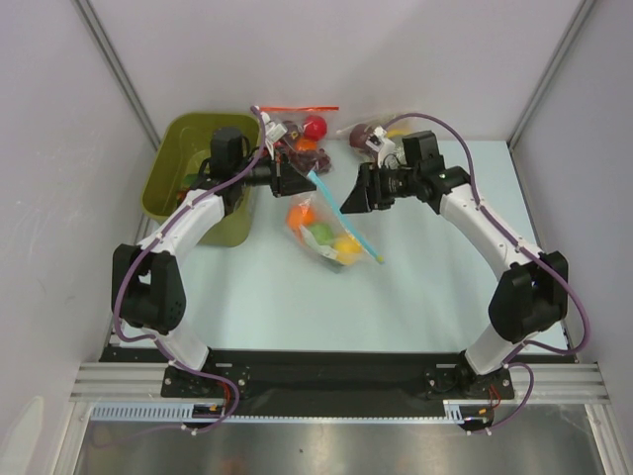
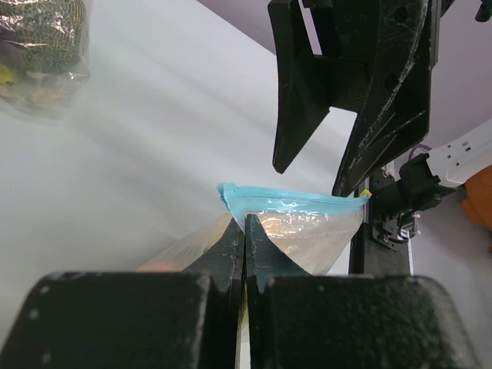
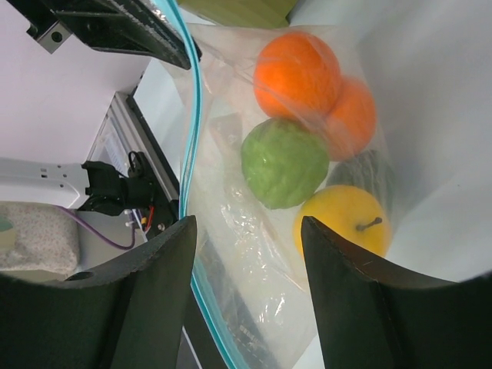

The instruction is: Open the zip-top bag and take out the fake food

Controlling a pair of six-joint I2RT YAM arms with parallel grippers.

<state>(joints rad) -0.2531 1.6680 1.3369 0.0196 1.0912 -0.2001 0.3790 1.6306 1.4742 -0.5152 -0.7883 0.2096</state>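
The clear zip-top bag (image 1: 331,230) with its light-blue zip strip (image 1: 343,214) is held up over mid-table. Inside it the right wrist view shows an orange fruit (image 3: 297,71), a light green one (image 3: 284,161), a yellow one (image 3: 344,223) and a dark green one (image 3: 374,174). My left gripper (image 1: 302,181) is shut on the bag's far corner (image 2: 244,219), just under the blue strip (image 2: 292,201). My right gripper (image 1: 351,201) is open; its fingers (image 3: 157,269) straddle the bag's zip edge (image 3: 192,146) without closing on it.
An olive-green bin (image 1: 178,163) stands at the back left, under my left arm. Behind the grippers lie a clear bag with a red-orange zip strip and red and purple fruit (image 1: 297,124) and another filled clear bag (image 1: 381,131).
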